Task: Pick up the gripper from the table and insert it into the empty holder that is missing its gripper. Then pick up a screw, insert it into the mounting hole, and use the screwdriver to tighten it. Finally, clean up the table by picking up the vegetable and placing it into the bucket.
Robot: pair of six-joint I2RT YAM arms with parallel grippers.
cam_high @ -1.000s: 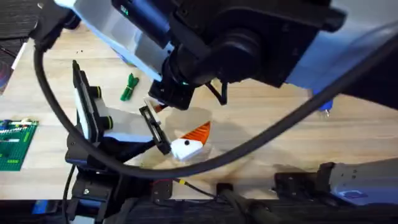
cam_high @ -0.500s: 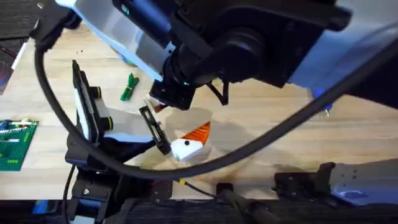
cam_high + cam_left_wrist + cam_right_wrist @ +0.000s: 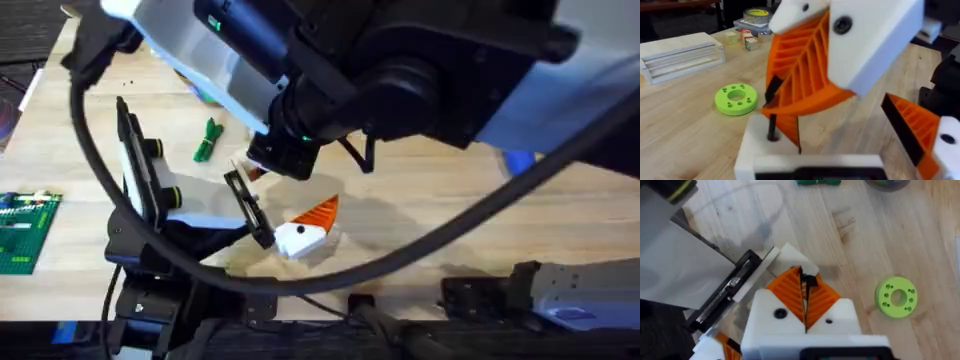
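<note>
My right gripper [image 3: 804, 277] points down with its orange ribbed fingers [image 3: 790, 287] shut on a small black screw [image 3: 810, 280]. The screw's shaft [image 3: 772, 127] reaches down to the white holder [image 3: 757, 150] on my left gripper [image 3: 840, 145]. An orange wedge [image 3: 789, 127] stands against that holder, half hidden; it looks like the gripper. The left gripper is open, its other orange finger [image 3: 917, 130] well apart. The green vegetable [image 3: 207, 140] lies on the table beyond. A blue bit of the screwdriver [image 3: 520, 160] peeks from behind the right arm. The bucket [image 3: 885, 184] is cut off at the edge.
A green ring-shaped disc [image 3: 736, 98] lies on the wood close to both grippers. A green board [image 3: 22, 230] sits at the left table edge. A white slatted box [image 3: 680, 52], small blocks and a tape roll [image 3: 756, 14] stand farther off. The right arm looms large over the table's middle.
The right arm's upper part has shifted slightly to the right and covers more of the blue screwdriver. Both grippers stay where they were.
</note>
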